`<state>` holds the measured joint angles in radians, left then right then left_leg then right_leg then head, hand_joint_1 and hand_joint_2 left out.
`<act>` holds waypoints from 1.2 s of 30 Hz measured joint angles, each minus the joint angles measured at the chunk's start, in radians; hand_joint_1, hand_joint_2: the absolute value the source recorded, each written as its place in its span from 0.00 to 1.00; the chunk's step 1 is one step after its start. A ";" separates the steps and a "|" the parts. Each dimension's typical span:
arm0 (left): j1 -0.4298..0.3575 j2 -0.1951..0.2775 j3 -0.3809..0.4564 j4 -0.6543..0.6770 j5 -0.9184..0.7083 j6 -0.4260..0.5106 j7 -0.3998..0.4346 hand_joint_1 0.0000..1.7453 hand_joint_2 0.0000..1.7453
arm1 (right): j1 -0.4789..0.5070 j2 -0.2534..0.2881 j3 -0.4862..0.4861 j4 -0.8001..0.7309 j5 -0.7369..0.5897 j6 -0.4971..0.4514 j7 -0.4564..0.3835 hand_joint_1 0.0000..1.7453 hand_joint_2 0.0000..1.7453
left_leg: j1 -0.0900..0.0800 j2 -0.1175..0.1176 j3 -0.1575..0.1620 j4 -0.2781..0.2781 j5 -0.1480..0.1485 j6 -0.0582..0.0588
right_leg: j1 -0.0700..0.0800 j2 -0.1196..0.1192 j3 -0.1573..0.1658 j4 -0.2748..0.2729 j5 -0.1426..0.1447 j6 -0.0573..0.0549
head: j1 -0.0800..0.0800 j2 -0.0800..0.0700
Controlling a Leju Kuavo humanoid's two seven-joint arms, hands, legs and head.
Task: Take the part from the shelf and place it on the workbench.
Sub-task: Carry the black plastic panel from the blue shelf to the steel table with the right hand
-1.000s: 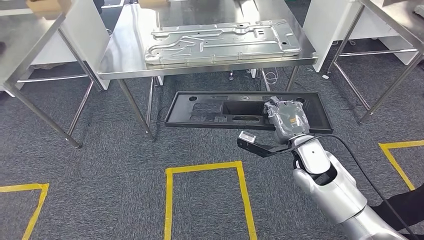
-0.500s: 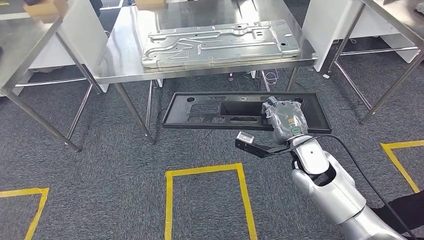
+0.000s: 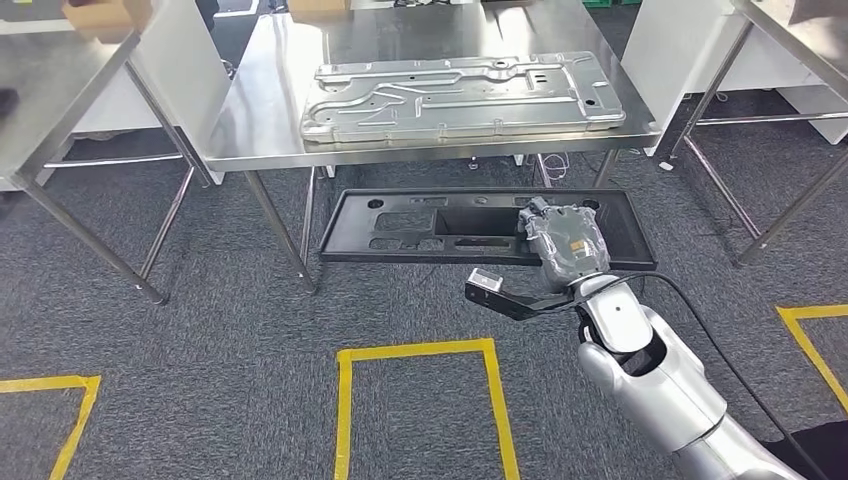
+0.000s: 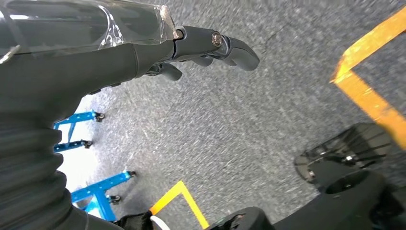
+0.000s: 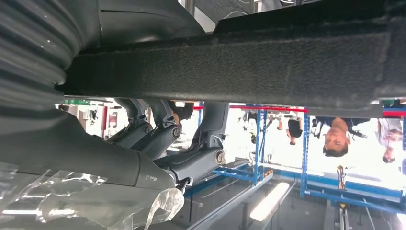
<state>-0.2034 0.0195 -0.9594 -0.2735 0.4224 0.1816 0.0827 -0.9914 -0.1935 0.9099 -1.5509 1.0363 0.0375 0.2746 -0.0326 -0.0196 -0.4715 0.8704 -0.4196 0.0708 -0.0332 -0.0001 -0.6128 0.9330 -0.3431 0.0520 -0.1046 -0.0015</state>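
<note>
The part is a long black plastic panel (image 3: 420,225) with several cut-outs, held level above the grey carpet in front of the steel workbench (image 3: 250,120). My right hand (image 3: 565,245) grips it near its right end. In the right wrist view the panel's dark edge (image 5: 287,62) runs across the frame, with the right hand's fingers (image 5: 163,139) curled against it. A large pressed metal plate (image 3: 460,95) lies on the workbench top. My left hand (image 4: 191,48) hangs over the carpet and holds nothing, its fingers loosely extended.
Steel tables stand to the left (image 3: 50,90) and right (image 3: 790,40) of the workbench. Yellow tape (image 3: 420,350) marks boxes on the floor. People (image 5: 337,136) stand near blue racks in the background. A blue wheeled frame (image 4: 95,187) is on the floor.
The whole picture has shifted, so the camera moved: the workbench now sits a little more to the right. My right hand still grips the panel the same way.
</note>
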 joint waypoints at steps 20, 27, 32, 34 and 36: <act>0.001 0.004 0.000 0.000 -0.008 0.003 -0.004 0.00 1.00 | -0.006 0.017 0.005 -0.006 0.005 0.013 -0.001 1.00 1.00 | -0.003 0.004 -0.066 -0.029 0.091 0.027 | 0.006 0.001 0.081 -0.012 -0.085 0.002 | 0.000 0.000; 0.009 0.001 0.000 0.000 -0.006 0.002 -0.014 0.00 1.00 | 0.004 0.014 0.011 -0.006 0.014 0.019 -0.002 1.00 1.00 | -0.001 -0.003 -0.029 -0.015 0.053 0.027 | 0.008 0.001 -0.071 0.195 -0.105 0.012 | 0.000 0.000; 0.010 0.001 0.001 0.000 -0.003 0.000 -0.015 0.00 1.00 | -0.010 0.019 0.015 -0.006 0.030 0.038 -0.003 1.00 1.00 | -0.011 -0.003 -0.015 0.006 0.010 0.010 | 0.007 0.002 0.021 -0.020 -0.010 -0.006 | 0.000 0.000; 0.010 0.002 0.003 0.000 -0.003 0.000 -0.015 0.00 1.00 | -0.017 0.021 0.017 -0.006 0.033 0.043 -0.003 1.00 1.00 | -0.011 -0.002 -0.016 0.014 -0.003 0.004 | 0.003 0.004 0.022 -0.020 -0.017 -0.015 | 0.000 0.000; 0.009 0.002 0.004 0.000 -0.002 0.000 -0.016 0.00 1.00 | -0.029 0.024 0.019 -0.007 0.034 0.045 -0.003 1.00 1.00 | -0.003 0.001 -0.048 0.088 -0.043 -0.014 | -0.003 0.003 0.028 -0.020 -0.022 -0.022 | 0.000 0.000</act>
<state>-0.1943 0.0217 -0.9551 -0.2730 0.4202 0.1811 0.0669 -1.0201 -0.1692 0.9294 -1.5582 1.0702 0.0824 0.2714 -0.0352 -0.0188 -0.5197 0.9586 -0.4623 0.0569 -0.0363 0.0033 -0.5852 0.9125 -0.3654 0.0295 -0.1051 -0.0015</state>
